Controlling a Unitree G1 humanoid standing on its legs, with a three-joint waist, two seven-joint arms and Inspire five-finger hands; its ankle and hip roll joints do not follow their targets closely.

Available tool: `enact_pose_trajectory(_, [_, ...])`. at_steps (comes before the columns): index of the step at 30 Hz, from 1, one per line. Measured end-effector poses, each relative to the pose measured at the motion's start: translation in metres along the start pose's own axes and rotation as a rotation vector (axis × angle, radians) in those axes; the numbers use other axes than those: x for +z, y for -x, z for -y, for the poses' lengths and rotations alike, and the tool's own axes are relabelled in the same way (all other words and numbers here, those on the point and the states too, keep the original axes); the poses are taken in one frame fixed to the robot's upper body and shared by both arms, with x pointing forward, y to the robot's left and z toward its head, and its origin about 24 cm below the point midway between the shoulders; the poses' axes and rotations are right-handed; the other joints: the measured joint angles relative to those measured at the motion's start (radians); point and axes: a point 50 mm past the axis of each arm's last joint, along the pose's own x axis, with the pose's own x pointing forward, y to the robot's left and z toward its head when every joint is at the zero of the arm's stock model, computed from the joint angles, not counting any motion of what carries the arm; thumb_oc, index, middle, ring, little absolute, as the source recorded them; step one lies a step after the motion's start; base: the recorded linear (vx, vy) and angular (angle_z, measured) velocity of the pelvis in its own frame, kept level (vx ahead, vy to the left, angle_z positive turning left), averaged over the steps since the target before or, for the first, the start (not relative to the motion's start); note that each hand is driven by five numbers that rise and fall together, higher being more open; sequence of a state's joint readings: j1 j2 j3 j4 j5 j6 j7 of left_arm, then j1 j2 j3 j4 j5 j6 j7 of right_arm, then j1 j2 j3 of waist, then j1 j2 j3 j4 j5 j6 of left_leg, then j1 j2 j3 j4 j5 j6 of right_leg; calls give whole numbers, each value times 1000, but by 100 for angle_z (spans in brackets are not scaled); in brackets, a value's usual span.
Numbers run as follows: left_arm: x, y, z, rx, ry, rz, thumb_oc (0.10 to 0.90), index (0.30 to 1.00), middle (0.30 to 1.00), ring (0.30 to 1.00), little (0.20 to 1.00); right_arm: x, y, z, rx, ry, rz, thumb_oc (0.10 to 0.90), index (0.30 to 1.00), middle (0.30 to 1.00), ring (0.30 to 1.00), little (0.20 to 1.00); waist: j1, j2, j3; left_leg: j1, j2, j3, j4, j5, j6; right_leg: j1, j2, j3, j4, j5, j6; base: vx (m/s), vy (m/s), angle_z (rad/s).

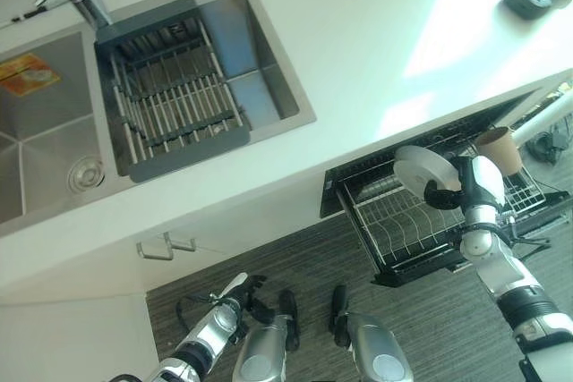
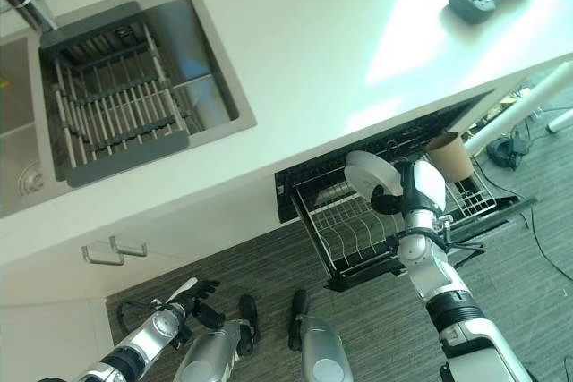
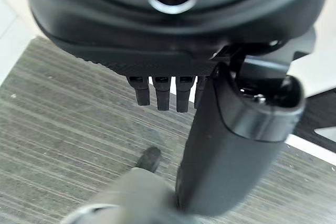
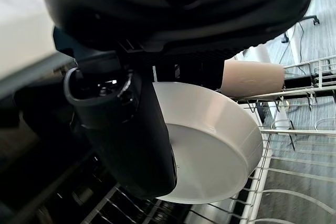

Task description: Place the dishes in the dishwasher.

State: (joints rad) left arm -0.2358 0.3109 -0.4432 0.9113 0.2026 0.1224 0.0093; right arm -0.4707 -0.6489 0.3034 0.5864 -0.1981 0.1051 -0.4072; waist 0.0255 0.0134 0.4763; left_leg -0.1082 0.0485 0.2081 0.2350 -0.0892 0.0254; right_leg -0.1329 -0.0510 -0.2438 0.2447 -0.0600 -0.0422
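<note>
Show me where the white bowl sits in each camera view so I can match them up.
Left eye view: white bowl right of centre, held by the right robot hand over the dishwasher rack.
Right eye view: just right of centre.
Right wrist view: centre, past the thumb.
Left wrist view: not there.
Shared landmark: brown cup beside the bowl.

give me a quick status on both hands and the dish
Right hand shut on white bowl, over the pulled-out dishwasher rack. Left hand low by the floor, open, holding nothing. Brown cup already in the rack beside the bowl.
</note>
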Motion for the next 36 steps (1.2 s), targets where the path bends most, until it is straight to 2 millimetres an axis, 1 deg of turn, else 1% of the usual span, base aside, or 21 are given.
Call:
enact_pose_trajectory(2, [1,-1,-9,19,-20,3,800,900,900,900,900,0,-4,1,-8,55,-18,400,300,300,300,300,9,-8,6,-16,-2,-19,13,-2,2,0,-2,-15,-2,0,0,-49,33,19])
enact_pose_trajectory(3, [-1,0,-16,34,-29,-4,800,900,900,900,900,6,-9,-1,-9,104,-13,400,300,300,300,300,15,-22,15,-23,-1,-20,22,-5,6,-3,-2,-16,-2,2,1,-88,46,11])
enact_pose_trajectory(4, [0,-1,-20,43,-42,-3,800,900,900,900,900,11,-12,1,-22,141,-12,400,300,300,300,300,19,-27,18,-39,-1,-21,30,-6,7,-15,-3,-17,-2,5,2,-81,42,1])
enact_pose_trajectory(5, [3,-1,-28,60,-57,4,800,900,900,900,900,10,-18,4,-48,232,-29,400,300,300,300,300,33,-28,34,-56,0,-21,43,-7,10,-26,-4,-18,-2,11,4,-95,83,3])
enact_pose_trajectory(6, [5,-2,-32,67,-61,3,800,900,900,900,900,8,-20,5,-60,270,-49,400,300,300,300,300,37,-28,41,-68,0,-22,49,-9,12,-34,-5,-19,-2,14,7,-61,91,4])
enact_pose_trajectory(7, [1,-2,-32,68,-55,-11,800,900,900,900,900,5,-21,2,-63,322,-87,400,300,300,300,300,50,-27,49,-73,-2,-23,57,-11,16,-35,-9,-22,-2,17,8,-49,104,5])
enact_pose_trajectory(9, [-3,-2,-32,64,-32,-30,800,900,900,900,900,-7,-18,-9,-52,413,-162,400,300,300,300,300,62,-26,51,-75,-6,-23,58,-13,20,-36,-13,-22,-2,17,9,-31,77,5])
enact_pose_trajectory(10, [-6,-2,-32,61,-44,-41,800,900,900,900,900,-9,-15,-14,-53,422,-187,400,300,300,300,300,67,-26,51,-78,-8,-24,59,-14,22,-36,-15,-23,-2,18,10,-41,61,4])
enact_pose_trajectory(12, [-14,-1,-29,47,-72,-75,800,900,900,900,900,-7,-14,-16,-88,426,-190,400,300,300,300,300,66,-26,54,-85,-14,-24,58,-12,29,-44,-22,-23,-1,19,16,-32,44,4])
enact_pose_trajectory(15, [-18,-1,-25,36,-53,-97,800,900,900,900,900,-3,-16,-11,-145,430,-193,400,300,300,300,300,74,-28,63,-113,-19,-26,59,-7,37,-69,-27,-24,-3,25,23,-28,53,5])
enact_pose_trajectory(16, [-19,-1,-25,35,-50,-99,800,900,900,900,900,-5,-15,-9,-183,393,-219,400,300,300,300,300,82,-28,63,-126,-21,-29,59,-5,39,-82,-28,-25,-2,26,25,-80,136,6])
enact_pose_trajectory(19, [-15,0,-24,44,-66,-79,800,900,900,900,900,-5,-15,-3,-314,313,-294,400,300,300,300,300,82,-24,64,-185,-32,-29,54,10,48,-147,-39,-24,7,35,28,-68,159,2])
enact_pose_trajectory(20, [-13,0,-22,40,-62,-67,800,900,900,900,900,-5,-14,-5,-330,310,-306,400,300,300,300,300,81,-22,64,-195,-35,-24,53,12,52,-162,-42,-21,11,36,29,-37,120,-6])
enact_pose_trajectory(23, [-10,-1,-17,38,-56,-54,800,900,900,900,900,0,-7,-21,-331,289,-319,400,300,300,300,300,64,-16,65,-203,-41,-19,47,14,56,-178,-49,-15,17,36,29,-26,103,-4])
enact_pose_trajectory(25, [-4,-2,-16,46,-66,-31,800,900,900,900,900,3,-7,-23,-351,276,-309,400,300,300,300,300,59,-8,65,-207,-46,-10,37,20,60,-197,-55,-6,27,35,31,-18,80,-8])
enact_pose_trajectory(26, [-3,-2,-15,50,-74,-22,800,900,900,900,900,5,-7,-23,-365,273,-303,488,432,432,432,432,57,-3,64,-213,-47,-7,37,21,61,-207,-57,-4,33,35,31,-16,62,-11])
enact_pose_trajectory(27, [0,-2,-15,52,-61,-11,800,900,900,900,900,7,-8,-21,-384,255,-300,800,900,900,900,900,55,7,65,-226,-47,-1,40,22,63,-225,-59,3,40,35,31,-17,63,-13])
enact_pose_trajectory(29, [3,-2,-15,65,-31,-3,800,900,900,900,900,10,-9,-22,-393,200,-308,800,900,900,900,900,53,19,64,-251,-49,10,41,27,64,-262,-62,16,56,35,31,-17,56,-11])
enact_pose_trajectory(32, [10,-2,-18,71,-4,16,800,900,900,900,900,23,-13,-22,-415,140,-273,800,900,900,900,900,46,35,66,-301,-51,11,46,39,65,-320,-67,18,82,35,30,-11,25,0])
enact_pose_trajectory(35, [14,-2,-18,72,-8,28,800,900,900,900,900,34,-19,-20,-375,101,-226,800,900,900,900,900,45,44,66,-328,-51,13,43,50,64,-352,-67,20,88,39,24,0,0,0])
enact_pose_trajectory(36, [14,-1,-17,69,-10,26,800,900,900,900,900,35,-22,-20,-322,85,-213,800,900,900,900,900,45,44,66,-328,-51,12,41,53,63,-353,-67,20,88,41,22,0,0,0])
